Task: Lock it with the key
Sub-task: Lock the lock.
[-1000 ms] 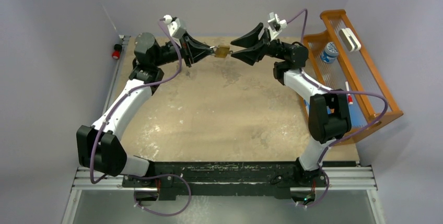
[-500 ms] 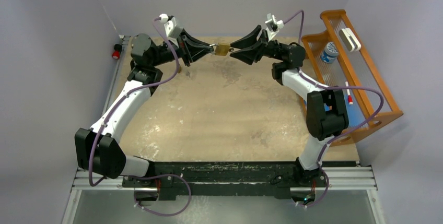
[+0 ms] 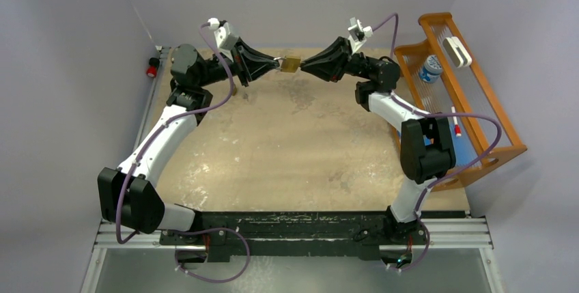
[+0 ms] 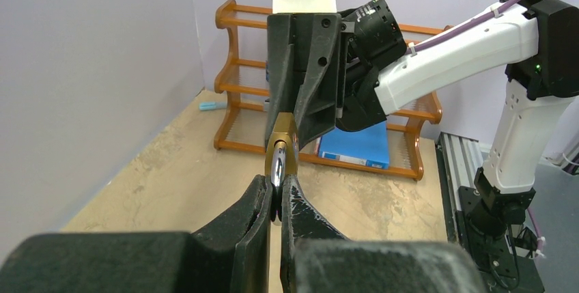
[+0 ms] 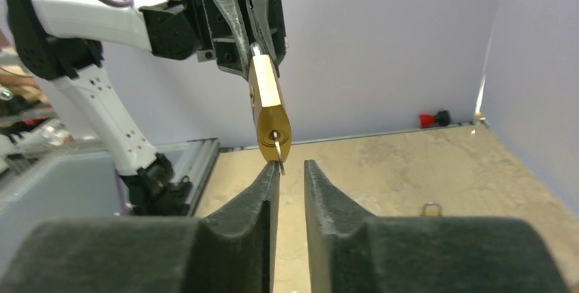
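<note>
Right wrist view has the brass padlock (image 5: 270, 112) held in the air above the desk (image 5: 382, 170), its keyhole end turned toward the right fingers (image 5: 249, 214) and a small key (image 5: 279, 158) sticking out of it. Those fingers stand narrowly apart just short of the lock, with the key's tip beside the inner edge of one fingertip and no pinch on it showing. Left wrist view shows the left fingers (image 4: 249, 221) pressed together on the padlock's silver shackle, carrying the lock between the two arms over the far middle of the desk, while a small brass object (image 5: 431, 207) lies on the desk well apart.
</note>
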